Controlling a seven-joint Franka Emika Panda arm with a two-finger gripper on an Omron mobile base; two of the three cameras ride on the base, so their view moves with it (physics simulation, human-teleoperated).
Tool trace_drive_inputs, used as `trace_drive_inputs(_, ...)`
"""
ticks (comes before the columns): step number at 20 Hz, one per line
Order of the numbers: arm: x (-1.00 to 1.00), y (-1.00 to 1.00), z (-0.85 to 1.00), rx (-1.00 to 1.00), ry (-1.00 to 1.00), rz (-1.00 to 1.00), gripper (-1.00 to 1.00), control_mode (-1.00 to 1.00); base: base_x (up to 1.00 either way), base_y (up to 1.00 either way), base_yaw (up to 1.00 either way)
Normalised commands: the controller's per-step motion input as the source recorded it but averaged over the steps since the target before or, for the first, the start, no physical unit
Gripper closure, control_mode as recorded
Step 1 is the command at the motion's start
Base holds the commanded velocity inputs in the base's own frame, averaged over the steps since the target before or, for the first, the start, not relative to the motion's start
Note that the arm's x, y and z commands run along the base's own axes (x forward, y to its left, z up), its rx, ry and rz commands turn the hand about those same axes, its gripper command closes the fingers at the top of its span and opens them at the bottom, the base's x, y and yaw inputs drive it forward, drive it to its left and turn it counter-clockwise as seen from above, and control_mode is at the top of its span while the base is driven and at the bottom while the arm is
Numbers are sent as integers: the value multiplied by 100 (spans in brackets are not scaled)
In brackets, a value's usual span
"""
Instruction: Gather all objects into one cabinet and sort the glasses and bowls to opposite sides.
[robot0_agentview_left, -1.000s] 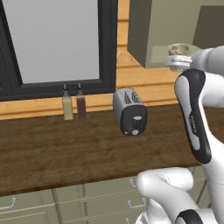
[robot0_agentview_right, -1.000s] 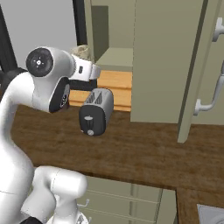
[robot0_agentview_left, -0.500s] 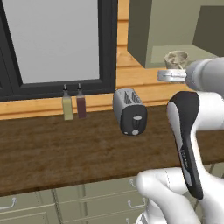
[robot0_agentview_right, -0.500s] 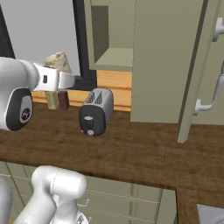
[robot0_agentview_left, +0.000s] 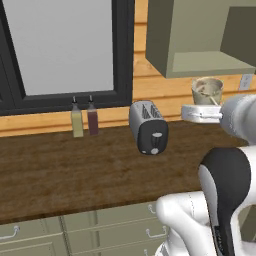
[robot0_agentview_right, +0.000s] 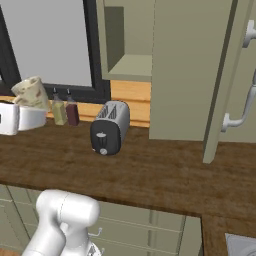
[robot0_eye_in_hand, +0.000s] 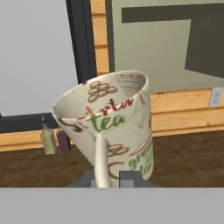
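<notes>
You have the dark-fronted silver toaster (robot0_agentview_left: 148, 128) on the brown wooden counter (robot0_agentview_left: 75, 165) | two small bottles (robot0_agentview_left: 84, 116) to its left, below the black-framed window (robot0_agentview_left: 60, 50) | open olive wall cabinet (robot0_agentview_left: 200, 37) above right | patterned cream mug (robot0_agentview_left: 207, 91) in the air right of the toaster, below that cabinet

The dark wooden counter (robot0_agentview_left: 75, 170) runs wide beneath the gripper (robot0_eye_in_hand: 107, 177), which hangs above it holding a cup clear of the surface. On the wood, a silver and black toaster (robot0_agentview_left: 148, 127) stands upright, lower than the gripper and off to its side, near the back wall. Farther from the gripper, beyond the toaster, two slim bottles stand side by side just under the window frame: a pale yellow-green bottle (robot0_agentview_left: 76, 120) and a dark red bottle (robot0_agentview_left: 92, 118), nearly touching each other. In the hand view both bottles sit low at the back of the counter, behind the gripper's cup. The counter's front edge tops pale green drawers (robot0_agentview_left: 100, 235).
</notes>
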Motion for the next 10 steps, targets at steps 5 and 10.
trace_drive_inputs(5, -100, 15, 0, 18, 9, -4, 100, -100, 0, 0, 0)
trace_drive_inputs(10, -82, 2, 0, 16, 10, -2, 100, -100, 0, 0, 0)
